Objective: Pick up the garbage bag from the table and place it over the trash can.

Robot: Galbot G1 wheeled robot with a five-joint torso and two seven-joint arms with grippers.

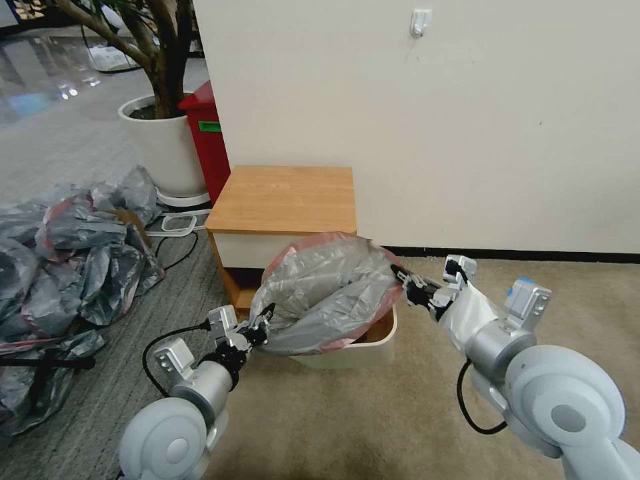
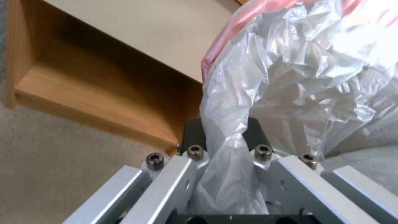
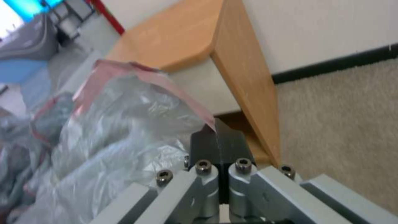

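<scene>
The table is the biggest thing here; it stands against the wall, and its top is bare, so the bag is off it. Just in front of it, at 6 o'clock from it, sits the trash can, low on the carpet; the table's open shelf is right behind the can, close enough that the bag could brush the wood. The garbage bag hangs puffed up right over the can, pink rim on top, stretched between two grippers so I think its mouth can go over the can; most of the can is hidden under it. The left gripper is at 8 o'clock from the bag, squeezed tight on a bunch of the plastic; the right gripper is at 3 o'clock, pinched closed on the pink rim. Far off at 9 o'clock lies a heap of grey bags; a white plant pot and a red bin stand at 11 o'clock, out of the way.
</scene>
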